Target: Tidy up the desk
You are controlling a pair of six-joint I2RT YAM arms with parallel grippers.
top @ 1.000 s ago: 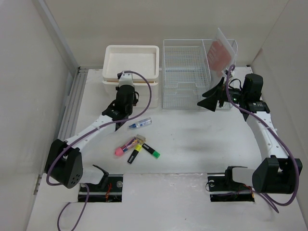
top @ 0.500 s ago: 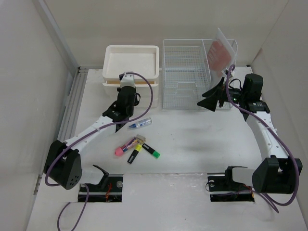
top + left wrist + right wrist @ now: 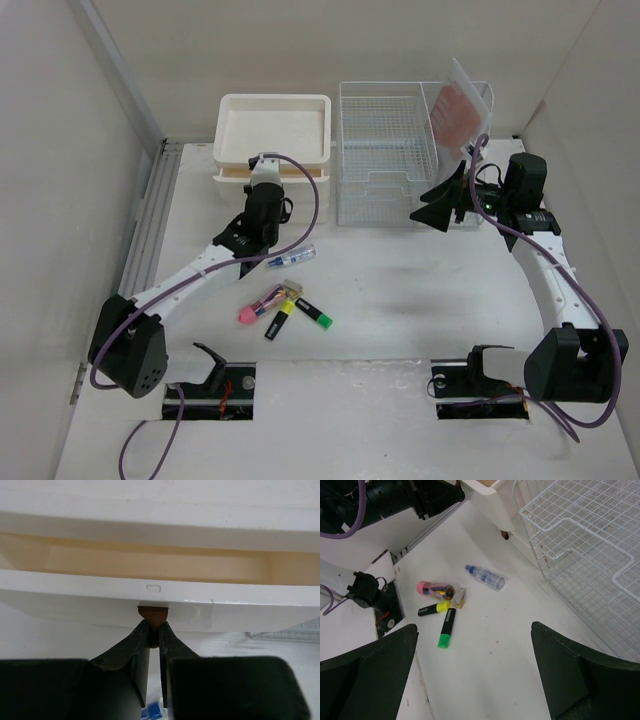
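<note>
While my left end effector [image 3: 154, 630] pinched the brown handle [image 3: 152, 613] of the drawer unit [image 3: 75, 592], my right end effector [image 3: 437, 202] hung spread wide beside the wire rack [image 3: 385, 160]. Beneath both lay the white bench [image 3: 400, 290], carrying highlighters [image 3: 312, 314].

left gripper [image 3: 262, 164] at drawer unit [image 3: 275, 128] | highlighters [image 3: 313, 313] on desk [image 3: 410, 300] (clustered)

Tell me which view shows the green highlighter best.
Right wrist view: the green highlighter lies close and unobstructed on the desk, green cap and black body distinct. The top view shows the green highlighter whole but small. The left wrist view does not show it.
</note>
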